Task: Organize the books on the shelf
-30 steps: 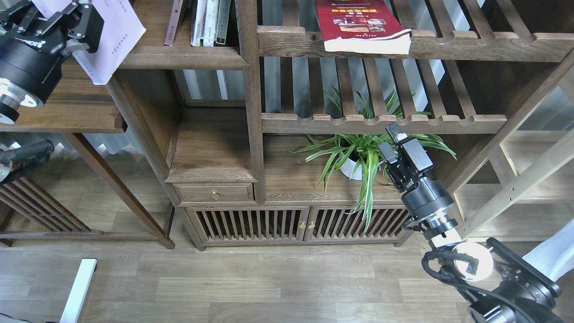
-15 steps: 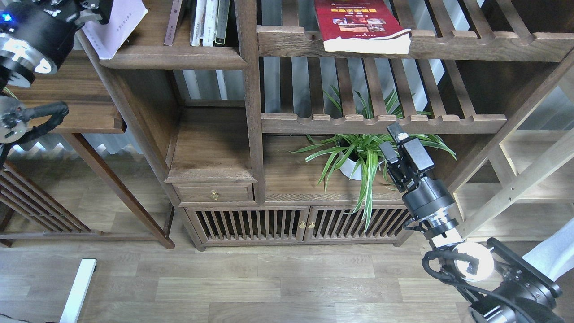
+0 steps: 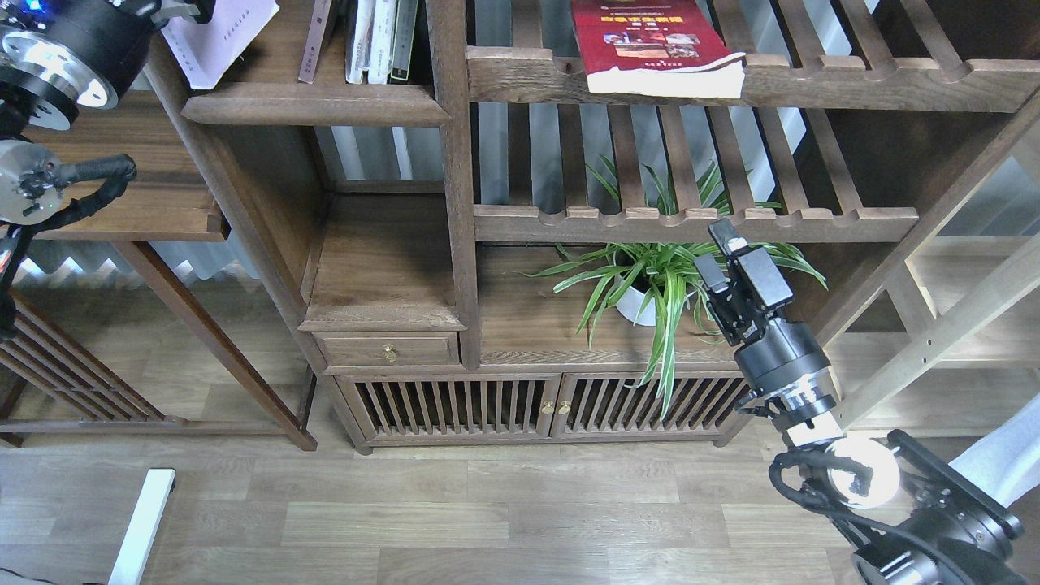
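Observation:
My left gripper [image 3: 180,8] is at the top left corner, partly cut off by the frame edge, and is shut on the pale lavender book [image 3: 218,39]. It holds the book tilted over the left end of the solid dark-brown shelf board [image 3: 317,104]. A thin maroon-spined book [image 3: 314,41] leans on that shelf next to several upright books [image 3: 375,39]. The red book with a yellow title band [image 3: 650,41] lies flat on the upper slatted rack, overhanging its front rail. My right gripper [image 3: 715,253] is low at the right, open and empty, in front of the plant.
A potted spider plant [image 3: 650,284] stands in the lower compartment, just left of my right gripper. Slatted racks [image 3: 691,215] fill the right bays. A low cabinet with a drawer [image 3: 388,349] and slatted doors sits below. A side table [image 3: 138,211] is at the left.
My left arm has moved right, carrying the lavender book over the shelf's left end. My right gripper has shifted slightly down and right.

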Motion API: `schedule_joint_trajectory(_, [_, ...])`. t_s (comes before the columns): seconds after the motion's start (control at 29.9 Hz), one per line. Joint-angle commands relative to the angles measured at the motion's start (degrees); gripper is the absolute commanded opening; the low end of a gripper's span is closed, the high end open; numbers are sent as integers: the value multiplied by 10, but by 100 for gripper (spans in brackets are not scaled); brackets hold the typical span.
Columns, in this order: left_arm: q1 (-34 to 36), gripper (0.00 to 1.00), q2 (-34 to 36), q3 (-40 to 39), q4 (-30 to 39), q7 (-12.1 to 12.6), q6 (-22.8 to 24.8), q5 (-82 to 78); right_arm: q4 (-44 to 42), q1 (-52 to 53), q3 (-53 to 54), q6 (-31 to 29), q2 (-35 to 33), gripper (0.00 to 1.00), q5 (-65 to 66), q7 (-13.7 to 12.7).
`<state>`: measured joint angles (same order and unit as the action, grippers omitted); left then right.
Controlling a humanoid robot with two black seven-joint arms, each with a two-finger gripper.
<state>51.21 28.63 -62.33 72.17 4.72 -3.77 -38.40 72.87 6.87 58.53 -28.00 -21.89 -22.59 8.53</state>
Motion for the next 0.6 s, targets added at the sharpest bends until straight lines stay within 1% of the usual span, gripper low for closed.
schedule_joint_trajectory(0.0, [13,5,-11,4,-18,-1,1,0,0,1,0,0,1,91,0,0])
schedule_joint_trajectory(0.13, [31,5,-17,22,-42,-3,9,1,0,1,2,0,0,91,-1,0])
schedule_joint_trajectory(0.27, [55,5,-45,37,-73,-10,9,1,0,0,9,0,0,91,-1,0])
schedule_joint_trajectory(0.43, [80,5,-53,49,-109,-23,10,1,0,0,10,0,0,91,-1,0])
schedule_joint_trajectory(0.57, [93,5,-60,60,-128,-25,10,2,0,0,11,0,0,91,-1,0])
